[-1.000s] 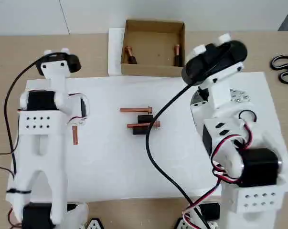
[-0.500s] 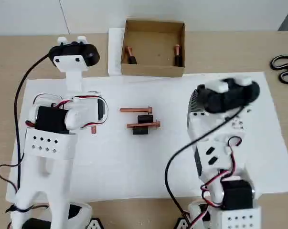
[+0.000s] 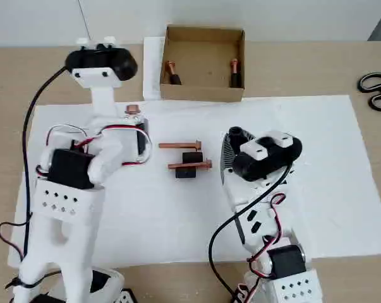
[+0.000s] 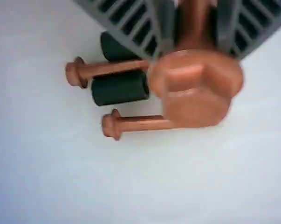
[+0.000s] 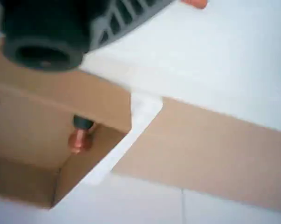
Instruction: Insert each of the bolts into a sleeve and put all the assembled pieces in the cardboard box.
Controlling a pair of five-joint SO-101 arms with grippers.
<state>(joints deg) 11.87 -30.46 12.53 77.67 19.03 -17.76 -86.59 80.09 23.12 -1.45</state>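
- So, you have three bare bolts. One, the gripped bolt (image 4: 196, 88), is clamped in the left gripper (image 3: 133, 118) with its head toward the wrist camera. It is held over the paper, near the loose parts.
- The other two lie flat and parallel on the paper at mid-table: the upper bolt (image 3: 179, 145) and the lower bolt (image 3: 190, 165).
- There are three bare sleeves, all black. The held sleeve (image 5: 42, 49) is pinched in the right gripper (image 3: 230, 150), open end toward its camera.
- The middle sleeve (image 3: 191, 156) sits between the two loose bolts. The outer sleeve (image 3: 185, 173) is just beside the lower bolt.
- The cardboard box (image 3: 206, 31) sits at the paper's far edge with two assembled pieces inside, each a bolt in a sleeve. The first piece (image 3: 172, 72) and the second piece (image 3: 234, 71) each lie by a side wall.
- One white paper sheet (image 3: 316, 158) covers the tan table (image 3: 304, 69).
- One pair of scissors (image 3: 376, 88) lies on the bare table at the right arm's side.
- A pale surface (image 3: 272, 16) lies beyond the table.
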